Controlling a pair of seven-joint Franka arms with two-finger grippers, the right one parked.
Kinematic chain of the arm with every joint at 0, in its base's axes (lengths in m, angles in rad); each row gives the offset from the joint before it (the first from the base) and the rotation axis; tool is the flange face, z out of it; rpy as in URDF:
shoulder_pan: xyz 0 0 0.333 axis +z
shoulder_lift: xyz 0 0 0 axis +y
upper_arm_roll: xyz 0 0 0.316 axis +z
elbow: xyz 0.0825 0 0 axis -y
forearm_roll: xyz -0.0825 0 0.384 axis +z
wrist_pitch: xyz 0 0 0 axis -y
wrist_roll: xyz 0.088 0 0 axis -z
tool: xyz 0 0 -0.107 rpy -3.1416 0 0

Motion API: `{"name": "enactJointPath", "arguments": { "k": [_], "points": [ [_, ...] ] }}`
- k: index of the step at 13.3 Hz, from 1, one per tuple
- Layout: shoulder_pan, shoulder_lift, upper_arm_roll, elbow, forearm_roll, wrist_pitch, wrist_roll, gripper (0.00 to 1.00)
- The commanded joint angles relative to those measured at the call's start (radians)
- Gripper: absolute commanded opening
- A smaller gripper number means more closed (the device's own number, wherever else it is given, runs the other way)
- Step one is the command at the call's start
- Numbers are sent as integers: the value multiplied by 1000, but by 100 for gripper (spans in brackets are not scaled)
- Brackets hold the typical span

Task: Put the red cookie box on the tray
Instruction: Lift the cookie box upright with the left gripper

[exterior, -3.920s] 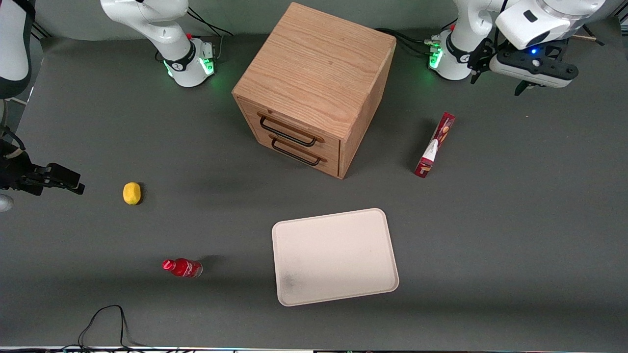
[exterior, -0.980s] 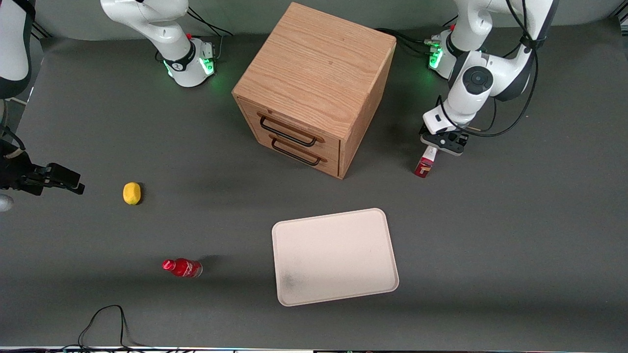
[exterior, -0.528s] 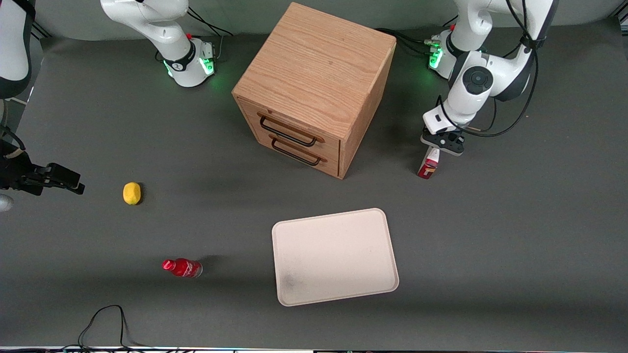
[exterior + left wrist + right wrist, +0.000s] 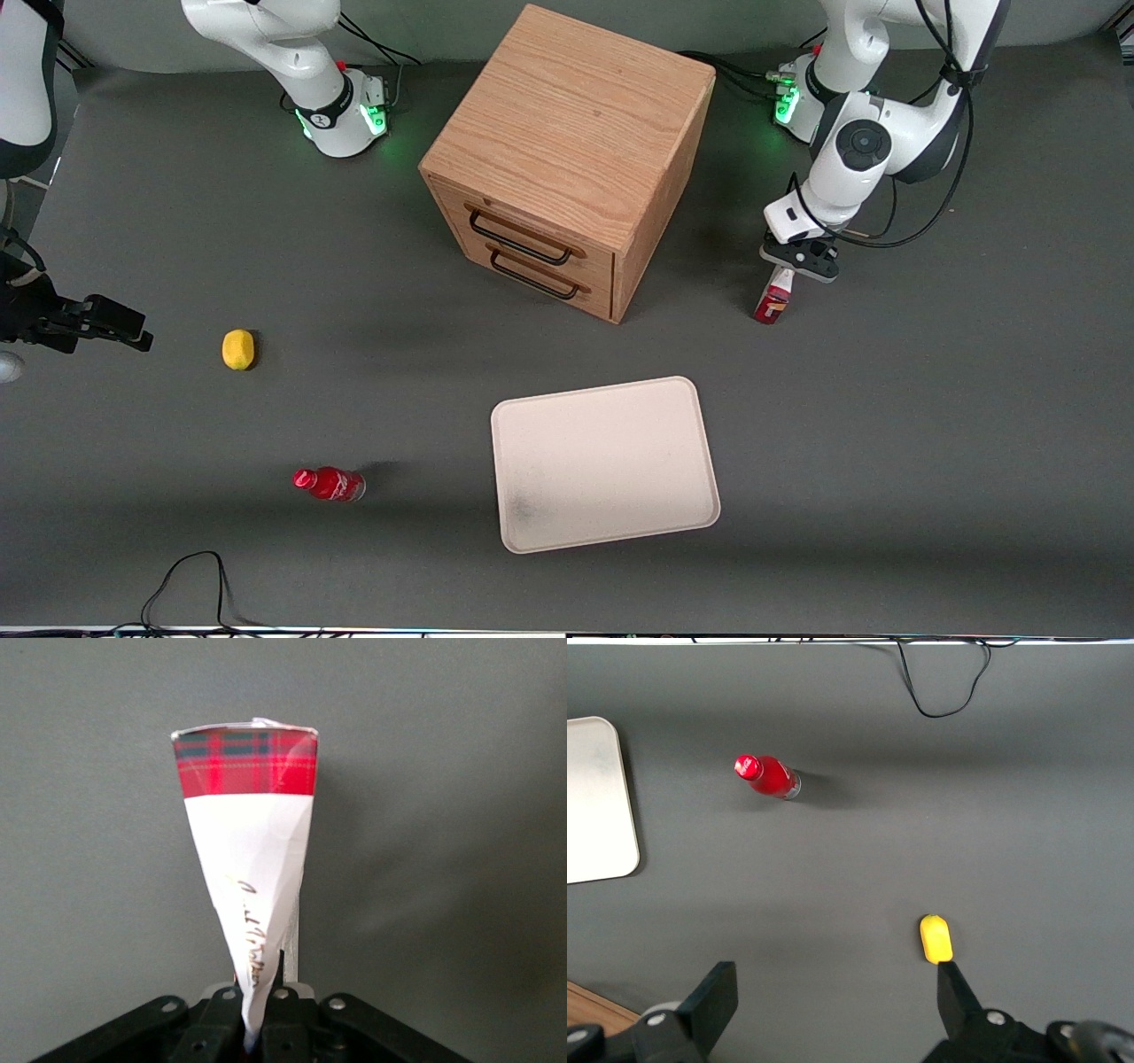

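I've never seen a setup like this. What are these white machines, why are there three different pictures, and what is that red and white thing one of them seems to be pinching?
The white machines are two robot arms bolted to a grey table. One picture looks down at them from the front; the other two come from small cameras on each arm's wrist.

The working arm's pincer is down at the long, thin red cookie box, which sits beside the wooden two-drawer cabinet. In that arm's wrist picture the pincer is shut on the box, whose cardboard looks squeezed narrow in the grip.

Nearer the front camera lies the large cream-white rectangular tray, where the box should go; nothing is on it yet.

Toward the parked arm's end lie a small yellow lemon-like object and a small red bottle; both also show in the parked arm's wrist picture.
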Motion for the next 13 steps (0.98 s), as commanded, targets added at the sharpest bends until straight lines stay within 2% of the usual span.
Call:
{"name": "enactJointPath", "arguments": {
  "k": [1,4,9,13],
  "points": [
    [-18,-92,5,85,8,-191,-37,0],
    [-16,-129,7,258,2,-481,-39,0],
    [-12,-134,28,608,-7,-869,-42,0],
    [-7,-132,33,821,-9,-1064,-31,0]
  ]
}}
